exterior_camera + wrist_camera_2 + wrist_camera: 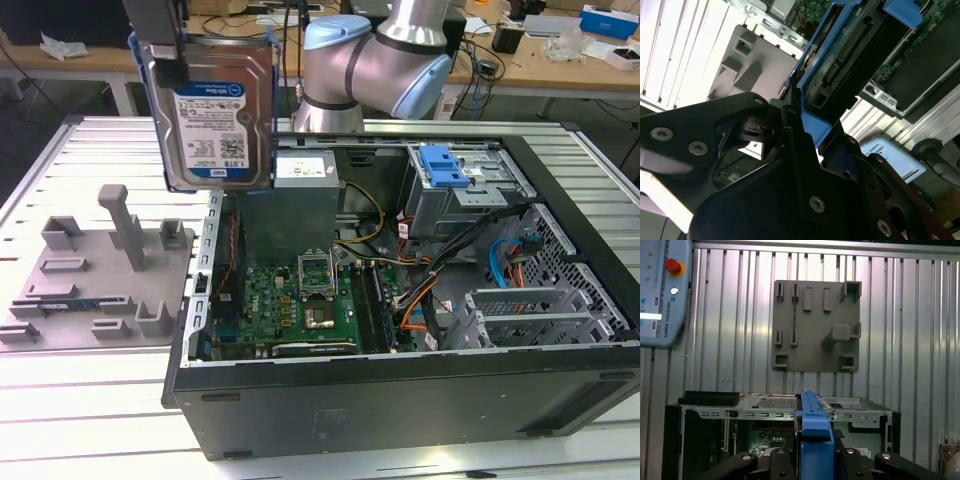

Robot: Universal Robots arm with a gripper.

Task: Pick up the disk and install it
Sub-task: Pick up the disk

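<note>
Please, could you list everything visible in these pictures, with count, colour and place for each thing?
computer case: one, black, lying open on the table.
disk: one, silver in a blue bracket, held in the air over the case.
motherboard: one, green, inside the case.
power supply: one, grey, inside the case, behind the motherboard.
latch: one, blue, inside the case, towards the exterior view's right.
fixture plate: one, grey, on the table beside the case.
table: one, silver, ribbed, under the case.
teach pendant: one, pale grey with a red button, in the first wrist view.
arm: one, silver and light blue, behind the case.
gripper: one, black, shut on the disk's bracket.
</note>
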